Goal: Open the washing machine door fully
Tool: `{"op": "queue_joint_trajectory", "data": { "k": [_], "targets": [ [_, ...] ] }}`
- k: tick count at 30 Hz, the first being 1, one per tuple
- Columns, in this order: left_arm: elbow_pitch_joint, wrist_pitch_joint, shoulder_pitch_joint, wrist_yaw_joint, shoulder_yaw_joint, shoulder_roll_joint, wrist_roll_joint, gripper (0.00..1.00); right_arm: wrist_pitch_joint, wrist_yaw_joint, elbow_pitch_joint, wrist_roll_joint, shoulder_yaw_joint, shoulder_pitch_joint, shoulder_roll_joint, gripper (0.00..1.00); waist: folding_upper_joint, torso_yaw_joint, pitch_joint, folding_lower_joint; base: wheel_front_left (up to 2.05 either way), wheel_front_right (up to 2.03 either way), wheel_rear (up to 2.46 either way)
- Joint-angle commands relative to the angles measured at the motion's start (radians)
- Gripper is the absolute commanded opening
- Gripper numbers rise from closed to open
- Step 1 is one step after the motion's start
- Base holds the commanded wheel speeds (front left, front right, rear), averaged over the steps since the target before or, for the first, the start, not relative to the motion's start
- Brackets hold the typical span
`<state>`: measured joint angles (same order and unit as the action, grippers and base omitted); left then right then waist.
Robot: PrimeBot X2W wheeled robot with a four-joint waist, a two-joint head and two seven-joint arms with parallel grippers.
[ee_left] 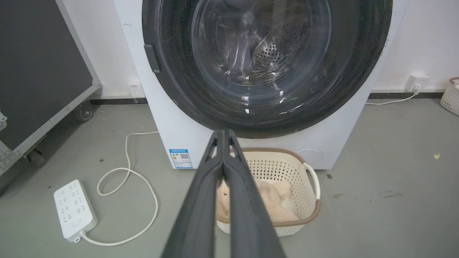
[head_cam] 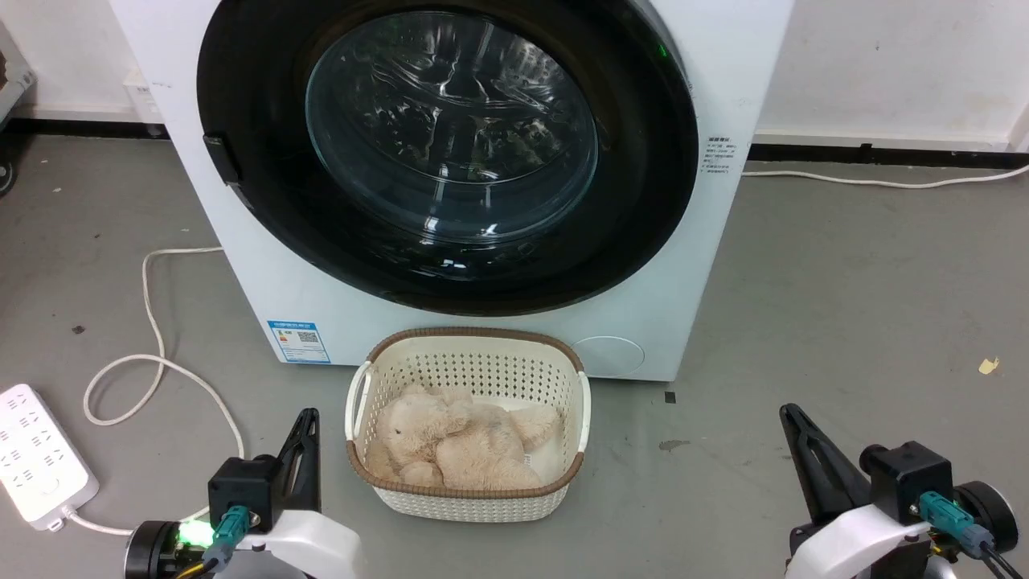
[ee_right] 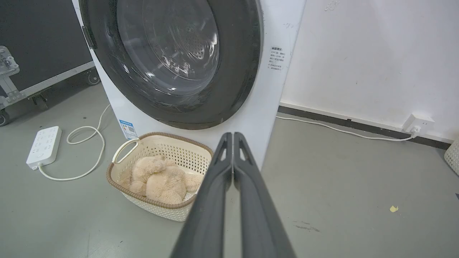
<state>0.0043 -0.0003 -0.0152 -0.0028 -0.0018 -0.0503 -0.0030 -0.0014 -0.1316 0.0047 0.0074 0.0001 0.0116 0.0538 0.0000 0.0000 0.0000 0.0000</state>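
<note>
The washing machine (head_cam: 241, 257) stands at the far side of the grey floor (head_cam: 844, 322), against a white wall. The washing machine door (head_cam: 651, 177), a glossy black ring around a bulging glass bowl, lies closed flat against the machine's front, with its dark handle (head_cam: 221, 158) on the left edge. The perforated steel drum shows through the glass. A small blue label (head_cam: 298, 342) sits low on the left of the machine's front.

Just in front of the machine, on the floor, is a cream perforated basket (head_cam: 474, 354) with a brown rim, and a beige plush toy (head_cam: 458, 446) lies inside it. To the left, a white power strip (head_cam: 36, 454) rests on the floor with its white cable (head_cam: 153, 354) looping toward the machine.

The left gripper (head_cam: 308, 416) is at the near left, beside the basket, clenched with its fingers pressed together and grasping nothing. The right gripper (head_cam: 790, 414) is at the near right, likewise clenched and empty. Both are well apart from the door.
</note>
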Motion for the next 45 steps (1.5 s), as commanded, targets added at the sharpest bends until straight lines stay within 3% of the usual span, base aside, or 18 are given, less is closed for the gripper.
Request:
{"op": "queue_joint_trajectory", "data": {
  "k": [1, 2, 25, 45],
  "targets": [
    [-0.004, 0.000, 0.015, 0.003, 0.002, 0.000, 0.003, 0.00, 0.001, 0.001, -0.005, -0.007, 0.000, -0.012, -0.004, 0.00, 0.0000, 0.000, 0.000, 0.0000, 0.00, 0.00, 0.00],
    [0.000, 0.000, 0.000, 0.000, 0.000, 0.000, 0.000, 1.00, 0.000, 0.000, 0.000, 0.000, 0.000, 0.000, 0.000, 1.00, 0.0000, 0.000, 0.000, 0.0000, 0.00, 0.00, 0.00],
    [-0.019, -0.040, 0.005, 0.002, -0.010, 0.000, -0.023, 1.00, -0.040, 0.000, -0.010, 0.024, -0.016, -0.012, 0.000, 1.00, 0.0000, 0.010, 0.030, 0.0000, 0.00, 0.00, 0.00],
    [-0.061, -0.082, 0.051, 0.003, -0.015, 0.000, -0.053, 1.00, -0.019, 0.000, -0.044, 0.084, -0.039, -0.181, 0.043, 1.00, 0.0000, 0.033, 0.133, 0.0000, 0.00, 0.00, 0.00]
  ]
}}
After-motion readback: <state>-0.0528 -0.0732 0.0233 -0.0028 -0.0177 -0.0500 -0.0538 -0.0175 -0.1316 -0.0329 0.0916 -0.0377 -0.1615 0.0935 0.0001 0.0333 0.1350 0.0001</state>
